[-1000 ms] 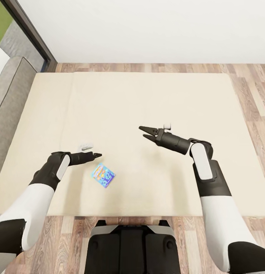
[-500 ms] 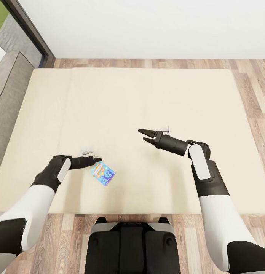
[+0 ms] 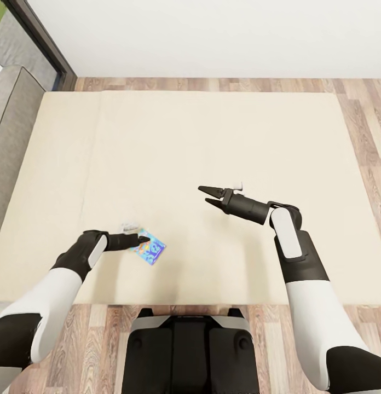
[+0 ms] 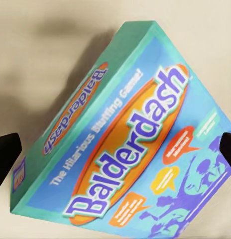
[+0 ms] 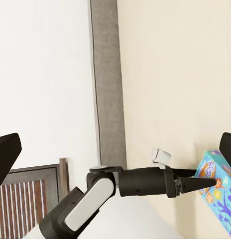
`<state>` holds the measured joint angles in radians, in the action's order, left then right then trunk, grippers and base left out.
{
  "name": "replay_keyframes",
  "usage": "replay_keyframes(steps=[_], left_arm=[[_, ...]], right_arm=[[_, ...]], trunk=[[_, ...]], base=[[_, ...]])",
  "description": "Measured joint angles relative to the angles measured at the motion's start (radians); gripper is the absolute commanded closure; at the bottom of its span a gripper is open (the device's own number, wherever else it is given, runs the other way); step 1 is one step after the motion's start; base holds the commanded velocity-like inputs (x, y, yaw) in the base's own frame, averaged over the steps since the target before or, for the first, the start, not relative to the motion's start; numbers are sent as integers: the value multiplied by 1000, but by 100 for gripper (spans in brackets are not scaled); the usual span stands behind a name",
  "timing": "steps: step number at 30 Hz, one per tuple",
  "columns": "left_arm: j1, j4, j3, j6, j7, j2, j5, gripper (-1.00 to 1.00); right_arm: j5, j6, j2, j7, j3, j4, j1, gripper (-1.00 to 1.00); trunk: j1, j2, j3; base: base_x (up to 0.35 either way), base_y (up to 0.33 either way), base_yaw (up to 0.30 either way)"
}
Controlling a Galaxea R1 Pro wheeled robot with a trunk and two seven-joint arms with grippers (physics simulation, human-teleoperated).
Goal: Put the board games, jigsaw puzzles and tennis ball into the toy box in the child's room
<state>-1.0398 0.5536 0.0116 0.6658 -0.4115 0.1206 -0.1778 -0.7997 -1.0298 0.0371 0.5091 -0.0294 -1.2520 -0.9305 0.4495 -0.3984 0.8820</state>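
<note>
Blue "Balderdash" board game (image 3: 149,248) lay flat on the beige bed (image 3: 212,131), near its front edge. Left claw (image 3: 145,239) sat right over the box edge, fingers spread either side of it in the left wrist view, not clamped. Right claw (image 3: 207,195) hung open mid-bed, well apart, holding nothing.

small blue board game (image 4: 140,149) on the bed (image 3: 212,137): lid face printed "balderdash" in large white-edged purple letters on an orange oval, with "the hilarious bluffing game!" along its edge; side panel repeats "balderdash". speech-bubble texts too small to read.
</note>
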Motion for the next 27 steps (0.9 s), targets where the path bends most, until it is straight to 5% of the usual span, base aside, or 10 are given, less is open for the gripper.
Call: replay_keyframes(steps=[7,27], left_arm=[[-1,1,28,-4,1,0,14,-100],[-1,4,33,-4,-8,3,18,-100]], right_arm=[[3,1,4,0,1,-2,1,-100],[1,1,15,-39,2,-3,1,-100]], trunk=[[-1,-1,8],[-1,-1,9]], base=[[0,0,0],[0,0,0]])
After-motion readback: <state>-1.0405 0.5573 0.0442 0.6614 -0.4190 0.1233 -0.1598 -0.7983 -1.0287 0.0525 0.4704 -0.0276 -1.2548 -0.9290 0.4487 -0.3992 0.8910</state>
